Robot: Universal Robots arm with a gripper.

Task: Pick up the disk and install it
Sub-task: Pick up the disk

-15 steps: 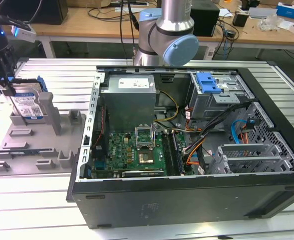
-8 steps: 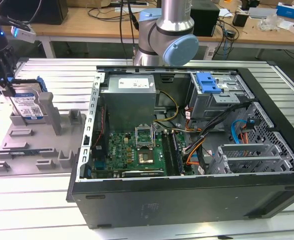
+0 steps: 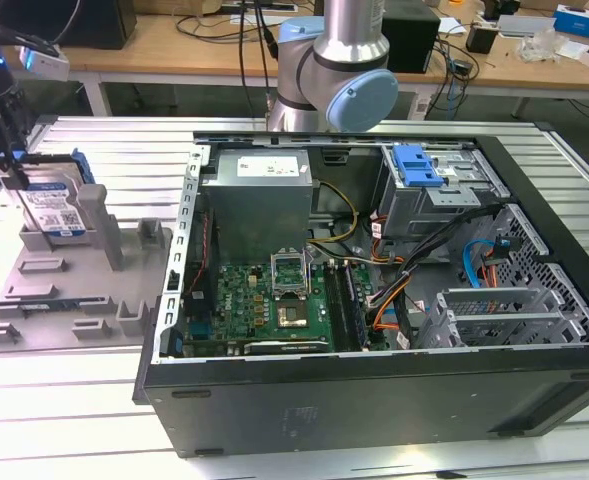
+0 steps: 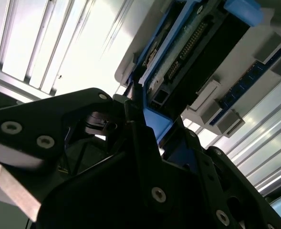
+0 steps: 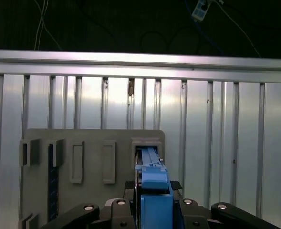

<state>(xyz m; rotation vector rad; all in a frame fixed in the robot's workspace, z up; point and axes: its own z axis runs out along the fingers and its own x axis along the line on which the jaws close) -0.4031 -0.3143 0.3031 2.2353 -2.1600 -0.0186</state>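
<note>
Fingers (image 4: pixel 131 110) of the gripper (image 3: pixel 16 172) are pinching the disk (image 3: pixel 56 208) by the blue frame along its upper edge, one black pad pressing on each side of it. In both wrist views the blue plastic is sitting tight between them. The disk is standing upright on its edge with its white-and-blue label facing the exterior camera. Its lower edge is sitting in a slot of the grey holder (image 3: pixel 69 285). In the second wrist view the disk's dark underside and a row of connector pins are running away from the pads. In the first wrist view the frame is reaching from the gripper into the holder's rectangular slot. A narrow dark-blue strip (image 5: pixel 53 186) is lying in another slot of the holder, well apart from the disk. The holder is lying flat on the slatted table (image 3: pixel 74 410), close to the table's edge on the exterior view's left. Beside it, the open case (image 3: pixel 374 405) is taking up the table's middle and the side toward the exterior view's right. Inside it a green board (image 3: pixel 274 295), a grey box (image 3: pixel 259 195) and a blue tab (image 3: pixel 417 165) are showing. The arm (image 3: pixel 334 70) is rising at the table's far edge, behind the case.
</note>
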